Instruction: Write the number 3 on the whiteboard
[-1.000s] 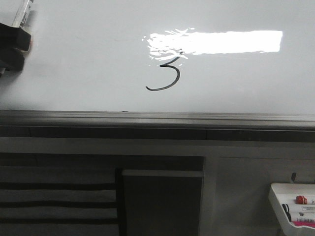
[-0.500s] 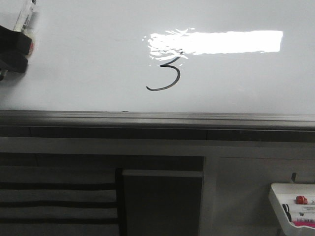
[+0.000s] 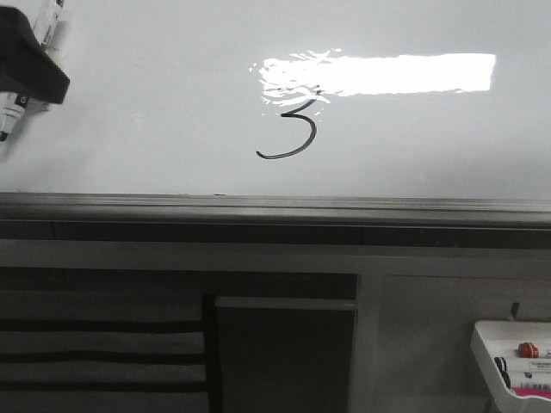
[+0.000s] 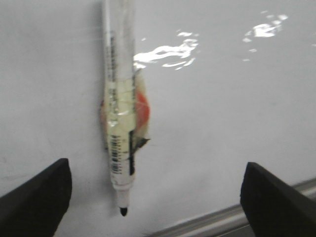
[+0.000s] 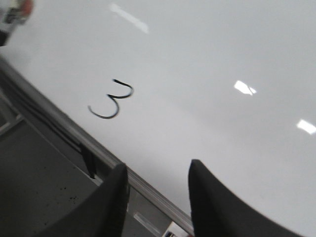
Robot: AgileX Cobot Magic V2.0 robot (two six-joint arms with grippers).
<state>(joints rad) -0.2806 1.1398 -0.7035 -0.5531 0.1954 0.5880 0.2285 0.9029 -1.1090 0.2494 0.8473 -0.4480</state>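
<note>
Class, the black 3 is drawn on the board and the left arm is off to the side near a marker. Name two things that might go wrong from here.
1. The uncapped black-tipped white marker lies on the glossy white whiteboard; a drift of the left gripper might leave a stray mark.
2. The thin black hand-drawn number 3 may still be wet; the right gripper, hovering near the grey frame edge, might smear it if it sweeps across.

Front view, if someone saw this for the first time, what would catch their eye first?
Probably the black number 3 drawn near the middle of the whiteboard, just under a bright rectangular light reflection. Next, the dark left gripper at the board's upper left edge, near a marker whose black tip points down toward the grey frame. A small white tray of markers sits at the lower right.
</note>
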